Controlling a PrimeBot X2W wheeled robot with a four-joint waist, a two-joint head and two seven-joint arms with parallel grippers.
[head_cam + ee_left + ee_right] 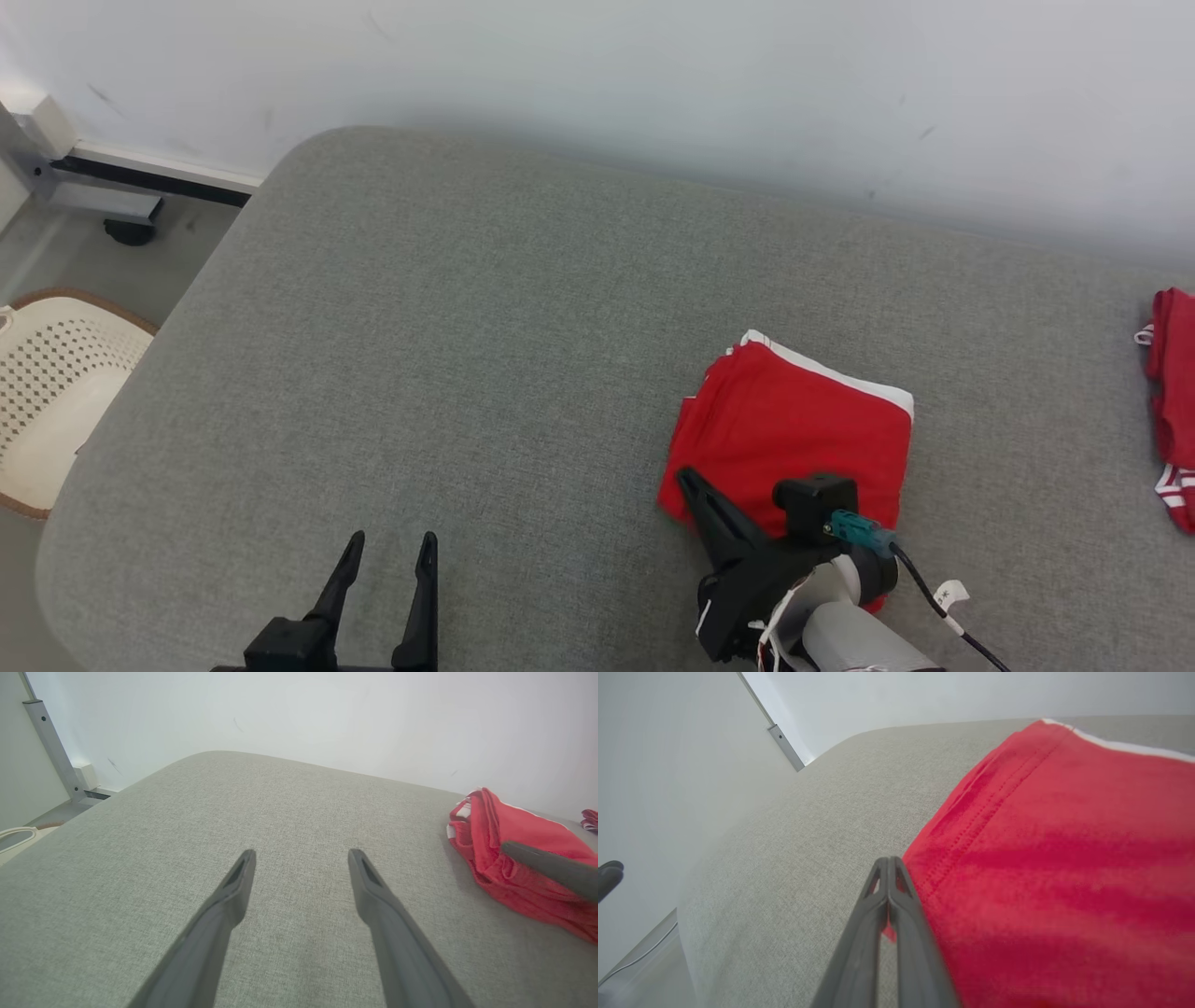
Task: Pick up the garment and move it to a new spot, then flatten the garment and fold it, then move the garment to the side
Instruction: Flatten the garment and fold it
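A folded red garment [794, 420] with a white trim edge lies on the grey padded table [448, 317], right of centre. My right gripper [688, 478] is shut, and its fingers lie across the garment's near left corner. In the right wrist view the closed fingertips [888, 861] sit just at the garment's [1064, 835] stitched left edge, and I cannot see cloth pinched between them. My left gripper [393, 539] hovers open over bare table at the lower left, holding nothing. From the left wrist, the open gripper [302, 854] has the garment [528, 828] off to its right.
A second red garment with white stripes [1174, 401] lies at the table's right edge. A white perforated basket [56, 392] stands on the floor to the left. A metal frame with a caster [93, 187] sits by the wall behind the table.
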